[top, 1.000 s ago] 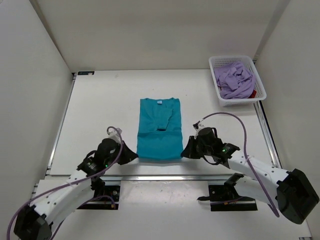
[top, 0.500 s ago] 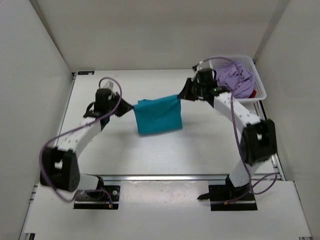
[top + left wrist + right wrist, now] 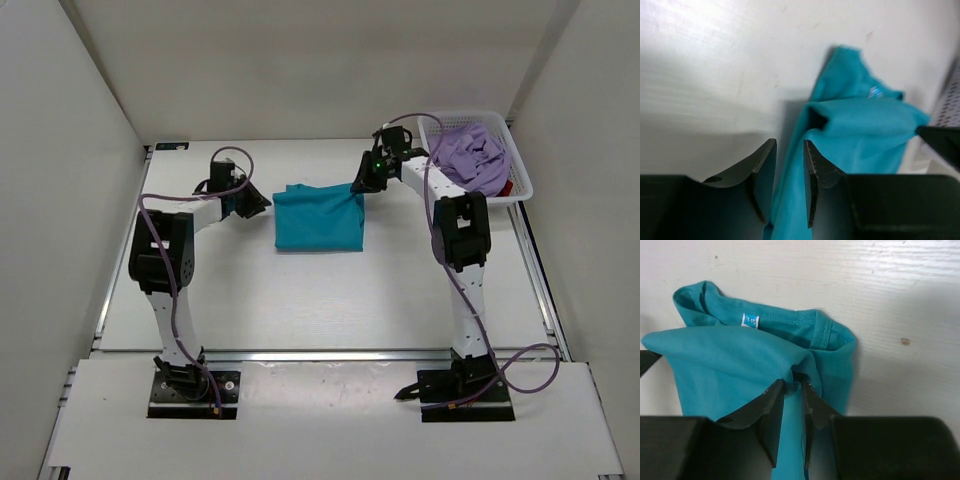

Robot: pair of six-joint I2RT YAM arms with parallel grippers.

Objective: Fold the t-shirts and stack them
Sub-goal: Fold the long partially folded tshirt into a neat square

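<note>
The teal shirt (image 3: 320, 222) is lying folded in half at the upper middle of the table (image 3: 220, 290). The left gripper (image 3: 261, 204) is sitting at the shirt's upper-left corner and the right gripper (image 3: 358, 187) at its upper-right corner. Each is releasing the cloth edge from slightly opened jaws, and that edge is running left to right between them. Half a second ago the shirt was hanging in the air between the arms; now it is resting flat. The next move is probably drawing outward. The lavender shirt (image 3: 468, 158) and the dark red shirt (image 3: 506, 188) are waiting in the basket (image 3: 517, 155) at upper right.
</note>
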